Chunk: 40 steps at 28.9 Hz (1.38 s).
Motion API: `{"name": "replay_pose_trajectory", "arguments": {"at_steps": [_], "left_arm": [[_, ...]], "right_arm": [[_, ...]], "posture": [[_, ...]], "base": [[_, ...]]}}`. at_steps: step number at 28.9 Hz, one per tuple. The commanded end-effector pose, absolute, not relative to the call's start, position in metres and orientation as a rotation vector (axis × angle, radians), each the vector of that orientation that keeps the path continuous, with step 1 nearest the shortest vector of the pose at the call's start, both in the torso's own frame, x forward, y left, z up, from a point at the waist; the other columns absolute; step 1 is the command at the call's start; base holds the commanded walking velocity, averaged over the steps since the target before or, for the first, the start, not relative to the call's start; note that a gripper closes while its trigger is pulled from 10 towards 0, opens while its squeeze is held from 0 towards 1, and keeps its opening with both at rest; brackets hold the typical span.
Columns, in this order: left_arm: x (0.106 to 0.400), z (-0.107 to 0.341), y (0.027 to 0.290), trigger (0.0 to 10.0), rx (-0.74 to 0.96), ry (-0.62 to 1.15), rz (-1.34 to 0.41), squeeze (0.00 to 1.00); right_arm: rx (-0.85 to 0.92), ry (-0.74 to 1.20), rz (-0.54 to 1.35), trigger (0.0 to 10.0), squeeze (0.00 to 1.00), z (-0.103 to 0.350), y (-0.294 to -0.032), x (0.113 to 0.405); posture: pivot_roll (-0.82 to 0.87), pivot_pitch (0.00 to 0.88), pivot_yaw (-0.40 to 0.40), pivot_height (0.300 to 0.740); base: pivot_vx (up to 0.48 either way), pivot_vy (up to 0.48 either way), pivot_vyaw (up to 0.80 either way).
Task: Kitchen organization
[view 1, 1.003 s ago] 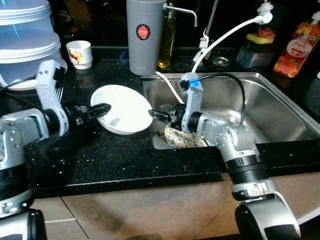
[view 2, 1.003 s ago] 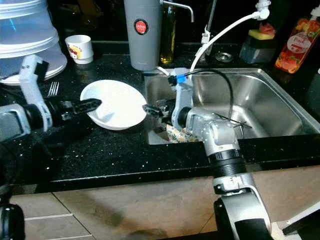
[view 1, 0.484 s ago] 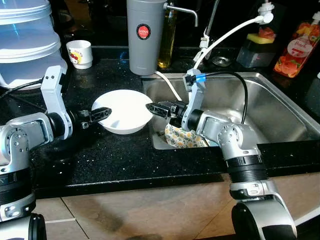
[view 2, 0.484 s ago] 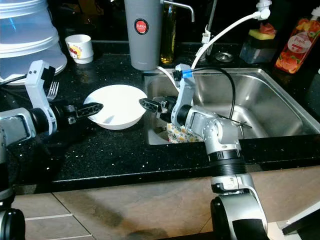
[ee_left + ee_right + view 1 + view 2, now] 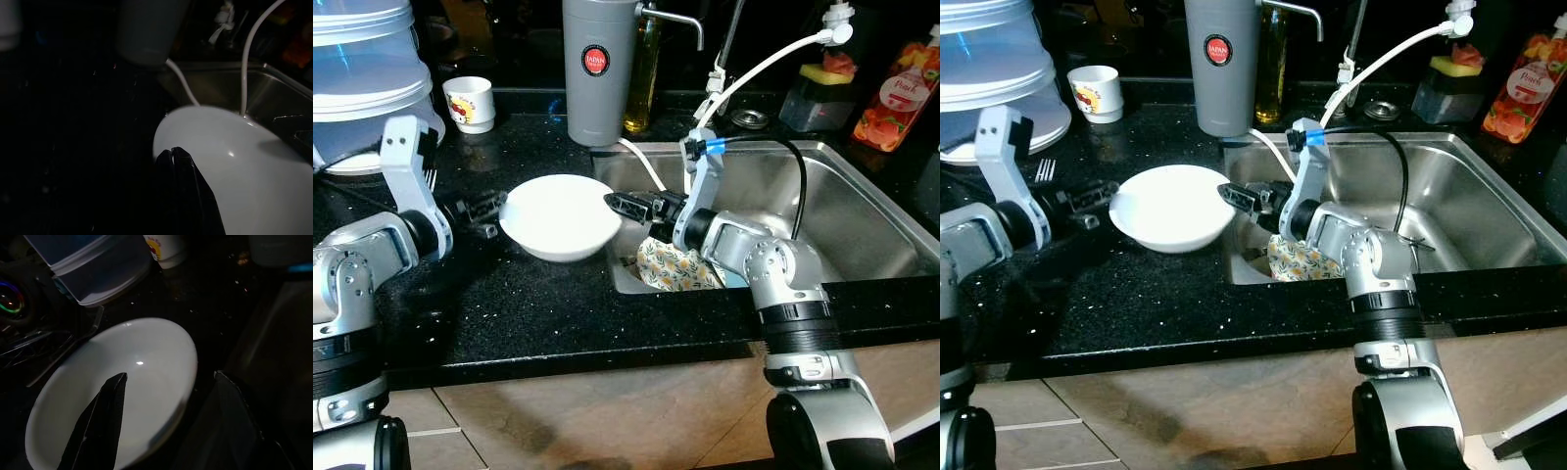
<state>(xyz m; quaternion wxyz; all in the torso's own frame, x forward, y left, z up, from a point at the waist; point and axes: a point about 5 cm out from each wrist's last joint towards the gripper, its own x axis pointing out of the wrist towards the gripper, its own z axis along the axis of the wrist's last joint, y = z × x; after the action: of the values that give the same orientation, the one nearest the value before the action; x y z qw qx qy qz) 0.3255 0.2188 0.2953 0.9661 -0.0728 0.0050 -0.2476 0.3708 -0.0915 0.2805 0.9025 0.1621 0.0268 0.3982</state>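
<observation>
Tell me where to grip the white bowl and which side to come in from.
Grip the thin rim of the white bowl, one finger inside and one outside; its smooth rounded wall gives little else to pinch. Coming from the sink side looks easiest: the right gripper is open there, already straddling that rim. The left gripper sits shut at the opposite edge.

The white bowl is sitting on the black counter just beside the sink's left edge, with both grippers crowding its sides. The counter's front strip is lying open. A grey canister, mug and stacked containers are blocking the back edge.
</observation>
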Motion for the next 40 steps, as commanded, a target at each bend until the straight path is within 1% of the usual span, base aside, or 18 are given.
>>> {"name": "replay_pose_trajectory", "arguments": {"at_steps": [1,2,6,8,10,13,15,16,17,18,21,24,26,27,28,29,31,40], "left_arm": [[0.327,0.297,0.213,0.0,-0.130,-0.008,-0.517,0.00],[0.326,0.297,0.208,0.0,-0.127,-0.024,-0.540,0.00],[0.326,0.298,0.205,0.0,-0.110,-0.047,-0.552,0.00],[0.325,0.302,0.198,0.0,-0.059,-0.110,-0.584,0.00],[0.325,0.303,0.194,0.0,-0.037,-0.117,-0.595,0.00],[0.328,0.296,0.196,0.0,0.011,-0.077,-0.565,0.00],[0.333,0.296,0.205,0.0,0.030,-0.076,-0.472,0.00],[0.336,0.298,0.212,4.2,0.041,-0.088,-0.408,0.00],[0.338,0.300,0.216,4.2,0.047,-0.097,-0.367,0.00],[0.341,0.304,0.227,10.0,0.105,-0.118,-0.279,0.00],[0.342,0.307,0.236,10.0,0.114,-0.137,-0.233,0.00],[0.341,0.308,0.238,10.0,0.122,-0.142,-0.235,0.00],[0.339,0.306,0.238,10.0,0.099,-0.126,-0.266,0.00],[0.336,0.305,0.234,10.0,0.089,-0.124,-0.326,0.00],[0.334,0.304,0.229,10.0,0.074,-0.121,-0.379,0.00],[0.328,0.302,0.221,10.0,0.087,-0.124,-0.478,0.00],[0.324,0.299,0.214,10.0,0.106,-0.103,-0.549,0.00],[0.321,0.292,0.215,10.0,0.117,-0.054,-0.590,0.00]], "right_arm": [[0.342,0.037,0.835,10.0,0.00,0.286,-0.091,0.369],[0.339,0.040,0.842,10.0,0.00,0.286,-0.090,0.368],[0.336,0.041,0.848,10.0,0.00,0.286,-0.089,0.368],[0.332,0.043,0.858,10.0,0.00,0.286,-0.089,0.367],[0.322,0.046,0.860,10.0,0.00,0.286,-0.088,0.366],[0.288,0.045,0.847,10.0,0.00,0.285,-0.089,0.367],[0.220,0.034,0.808,10.0,0.00,0.284,-0.090,0.369],[0.206,0.030,0.800,10.0,0.00,0.283,-0.090,0.370],[0.202,0.028,0.797,10.0,0.00,0.284,-0.091,0.370],[0.209,0.018,0.782,10.0,1.00,0.285,-0.092,0.371],[0.207,0.006,0.774,10.0,1.00,0.288,-0.091,0.372],[0.200,-0.018,0.767,10.0,1.00,0.292,-0.090,0.373],[0.203,-0.016,0.772,10.0,1.00,0.293,-0.089,0.373],[0.194,0.001,0.782,10.0,0.00,0.291,-0.087,0.373],[0.183,0.018,0.793,10.0,0.00,0.289,-0.085,0.373],[0.147,0.052,0.808,10.0,0.00,0.283,-0.082,0.372],[0.123,0.084,0.823,10.0,0.00,0.276,-0.079,0.371],[0.048,0.141,0.816,10.0,0.00,0.263,-0.074,0.371]], "posture": [[0.02,0.146,-0.030,0.740],[0.02,0.146,-0.030,0.740],[0.02,0.146,-0.030,0.740],[0.02,0.149,-0.030,0.740],[0.02,0.149,-0.030,0.740],[0.02,0.149,-0.030,0.740],[0.02,0.149,-0.028,0.740],[0.02,0.149,-0.029,0.740],[0.02,0.150,-0.029,0.740],[0.02,0.150,-0.031,0.740],[0.02,0.151,-0.032,0.740],[0.02,0.151,-0.032,0.740],[0.02,0.151,-0.032,0.740],[0.02,0.151,-0.032,0.740],[0.02,0.151,-0.032,0.740],[0.01,0.147,-0.034,0.740],[0.02,0.144,-0.038,0.740],[0.02,0.141,-0.040,0.740]], "base": [[0.000,0.000,0.00],[0.000,0.000,0.00],[0.000,0.000,0.00],[0.000,0.000,0.00],[0.000,0.000,0.00],[0.000,0.000,0.00],[0.000,0.000,0.00],[0.000,0.000,0.00],[0.000,0.000,0.00],[0.000,0.000,0.00],[0.000,0.000,0.00],[0.000,0.000,0.00],[0.000,0.000,0.00],[0.000,0.000,0.00],[0.000,0.000,0.00],[0.000,0.000,0.00],[0.000,0.000,0.00],[0.000,0.000,0.00]]}}
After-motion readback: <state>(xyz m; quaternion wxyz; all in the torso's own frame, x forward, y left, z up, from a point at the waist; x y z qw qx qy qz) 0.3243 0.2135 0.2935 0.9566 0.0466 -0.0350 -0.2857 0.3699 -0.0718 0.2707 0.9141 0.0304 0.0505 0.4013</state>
